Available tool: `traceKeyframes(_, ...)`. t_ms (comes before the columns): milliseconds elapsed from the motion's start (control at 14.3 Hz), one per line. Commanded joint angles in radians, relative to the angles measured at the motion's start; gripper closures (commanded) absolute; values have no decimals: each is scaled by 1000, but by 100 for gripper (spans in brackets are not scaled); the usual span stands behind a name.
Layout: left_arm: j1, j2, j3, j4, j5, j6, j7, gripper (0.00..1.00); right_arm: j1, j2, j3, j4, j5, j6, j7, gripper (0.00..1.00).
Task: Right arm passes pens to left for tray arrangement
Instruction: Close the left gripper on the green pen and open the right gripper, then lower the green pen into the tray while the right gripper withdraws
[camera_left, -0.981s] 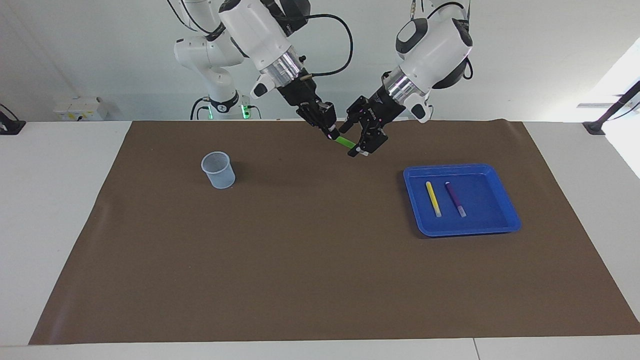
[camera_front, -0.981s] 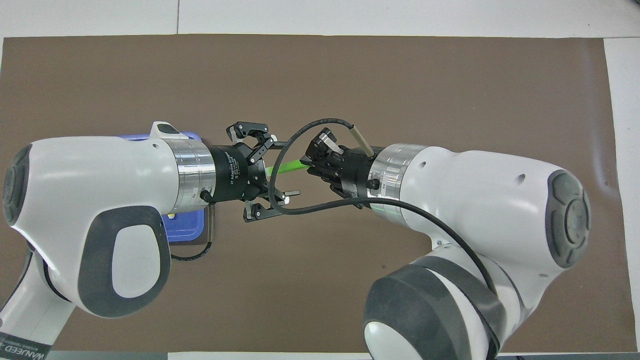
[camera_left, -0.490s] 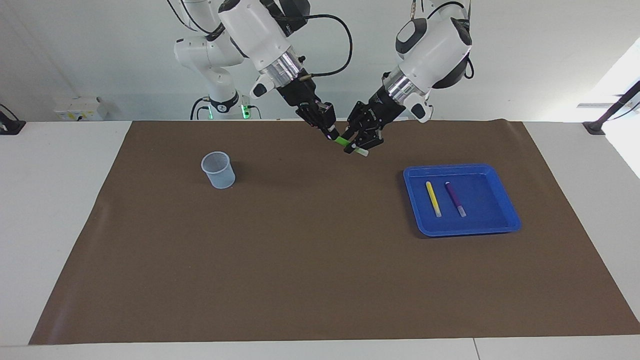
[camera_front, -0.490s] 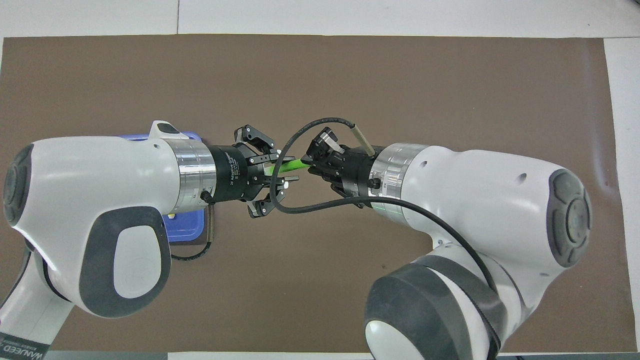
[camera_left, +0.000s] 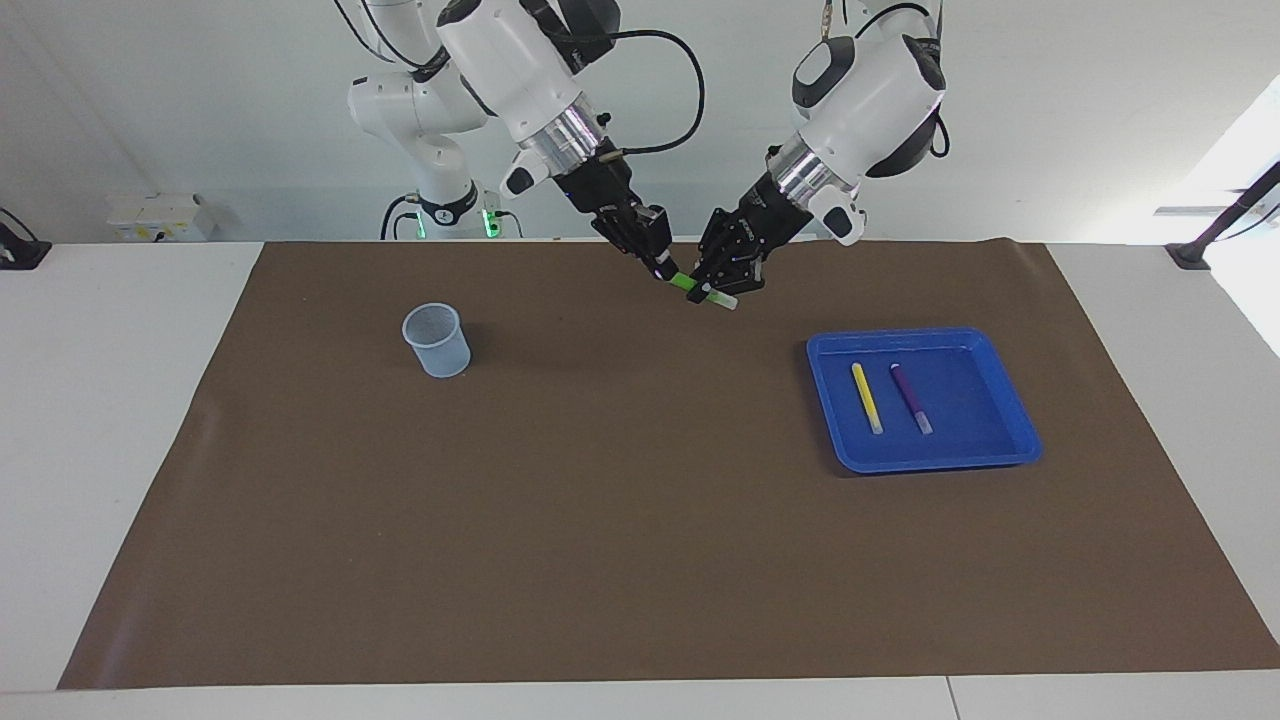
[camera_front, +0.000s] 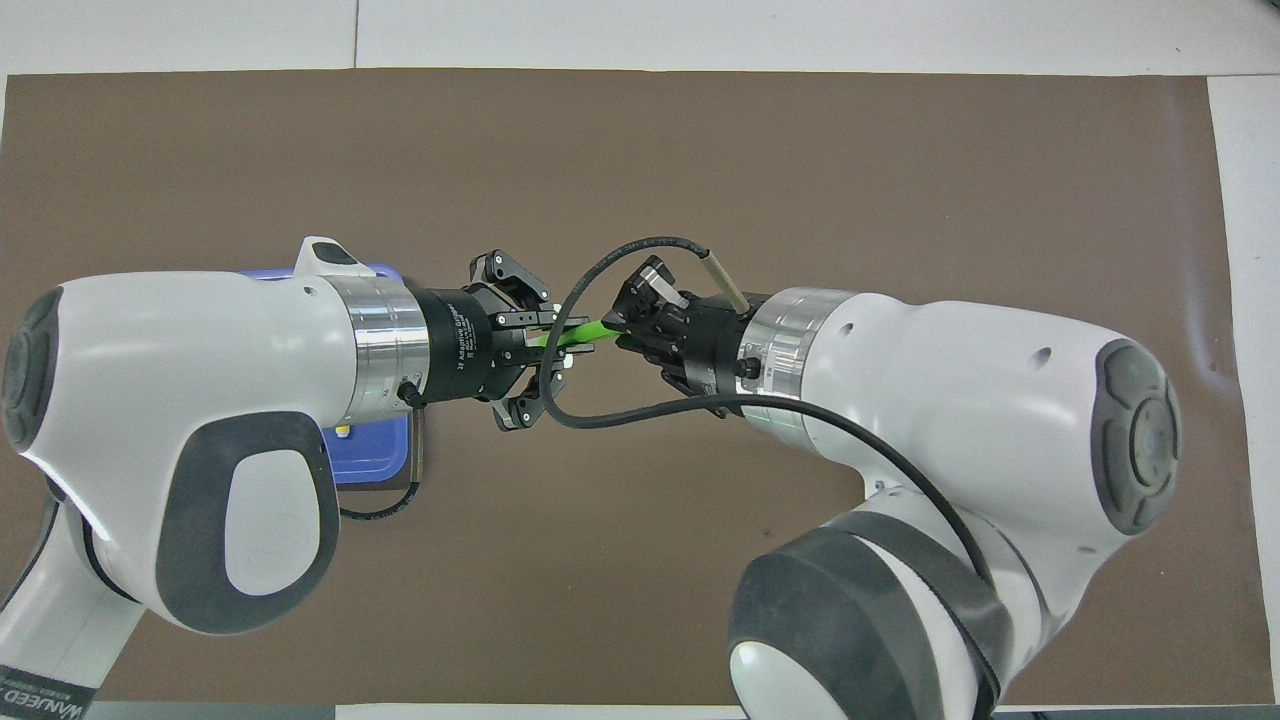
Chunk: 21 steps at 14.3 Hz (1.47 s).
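Observation:
A bright green pen (camera_left: 686, 282) (camera_front: 577, 333) hangs in the air above the brown mat, near its middle. My right gripper (camera_left: 662, 268) (camera_front: 612, 329) is shut on one end of it. My left gripper (camera_left: 712, 291) (camera_front: 553, 346) is shut on the other end, with the pen's pale tip (camera_left: 726, 301) sticking out past it. The blue tray (camera_left: 1005, 452) lies toward the left arm's end of the table and holds a yellow pen (camera_left: 866, 397) and a purple pen (camera_left: 910, 397) side by side. In the overhead view the left arm covers most of the tray (camera_front: 372, 458).
A small translucent cup (camera_left: 437, 340) stands upright on the mat toward the right arm's end. The brown mat (camera_left: 620, 520) covers most of the white table. A black cable (camera_front: 600, 420) loops between the two wrists.
My left gripper has closed from wide open onto the green pen's free end. The right gripper has held its grip and stayed in place.

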Motion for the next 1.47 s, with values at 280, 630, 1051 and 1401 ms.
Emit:
traceKeyframes(280, 7, -21, 6, -12, 26, 2, 18, 100, -22, -20, -4, -10, 23, -44, -11, 0)
traceKeyframes(630, 62, -19, 6, -15, 46, 0, 100, 100, -161, -59, -10, 12, -129, -294, -200, 0)
traceKeyframes(1051, 303, -23, 7, -67, 92, -185, 763, 100, -405, -60, -10, 35, -323, -576, -643, 0)
traceKeyframes(1401, 467, 78, 6, -114, 326, -185, 1322, 100, -331, 31, -103, 87, -539, -682, -830, 0)
